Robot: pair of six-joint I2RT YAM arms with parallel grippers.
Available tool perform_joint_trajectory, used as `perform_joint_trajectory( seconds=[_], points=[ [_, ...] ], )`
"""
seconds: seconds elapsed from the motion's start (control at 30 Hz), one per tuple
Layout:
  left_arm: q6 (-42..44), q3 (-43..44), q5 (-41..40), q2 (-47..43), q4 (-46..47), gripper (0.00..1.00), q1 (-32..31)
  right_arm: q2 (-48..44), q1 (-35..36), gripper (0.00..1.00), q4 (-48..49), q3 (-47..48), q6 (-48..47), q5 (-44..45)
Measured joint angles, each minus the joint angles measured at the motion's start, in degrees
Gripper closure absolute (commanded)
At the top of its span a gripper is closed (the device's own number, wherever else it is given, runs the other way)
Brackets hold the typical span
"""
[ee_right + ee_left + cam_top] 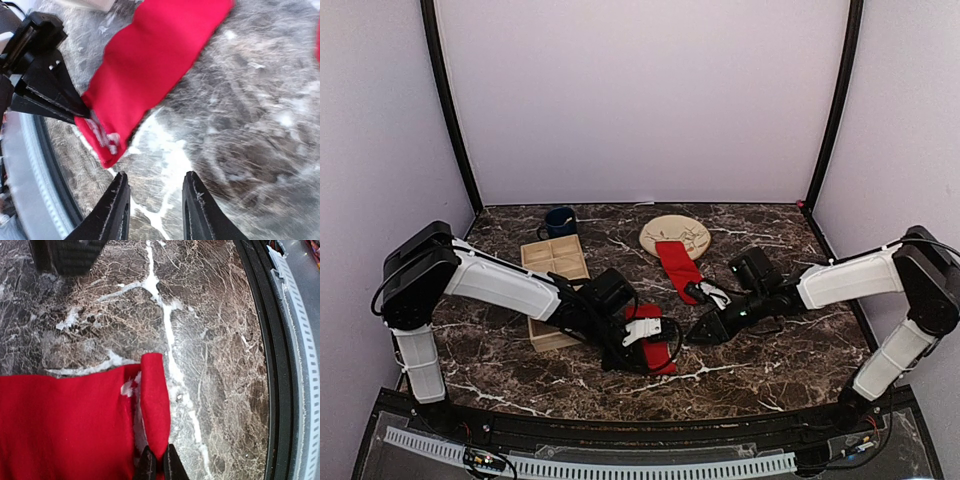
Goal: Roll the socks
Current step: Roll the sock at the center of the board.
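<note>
One red sock (663, 358) lies flat near the table's front, under my left gripper (648, 342). In the left wrist view that gripper (160, 454) is shut on a turned-up edge of the sock (60, 425), whose end curls over at the fold (154, 400). My right gripper (698, 333) hovers just right of this sock, open and empty. In its wrist view its fingers (156, 185) stand apart over bare marble, just short of the sock's end (150, 65). A second red sock (678, 264) lies farther back, one end on the beige plate (682, 228).
A wooden compartment box (555, 257) and a dark blue mug (560, 220) stand at the back left. The box's front end sits beside the left arm. The black front rail (280, 365) runs close in front of the left gripper.
</note>
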Motion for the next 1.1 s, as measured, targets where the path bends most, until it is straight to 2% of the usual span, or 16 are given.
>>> perform_joint_trajectory(
  seconds=[0.2, 0.53, 0.73, 1.1],
  points=[
    [-1.1, 1.8, 5.0, 1.9, -2.4, 0.94, 2.0, -6.8, 4.9, 0.68, 2.2, -3.3, -0.9, 11.9],
    [-2.1, 3.6, 10.3, 3.6, -6.1, 0.93, 4.5, -12.1, 14.8, 0.68, 5.2, -7.1, -3.9, 28.1],
    [-2.1, 4.9, 13.1, 5.0, -7.7, 0.94, 5.4, -11.5, 22.0, 0.68, 6.4, -7.1, -7.3, 34.1],
    [-2.1, 6.1, 17.1, 6.9, -10.0, 0.94, 6.3, -1.6, 31.2, 0.64, 5.7, -0.7, -14.7, 40.3]
  ],
)
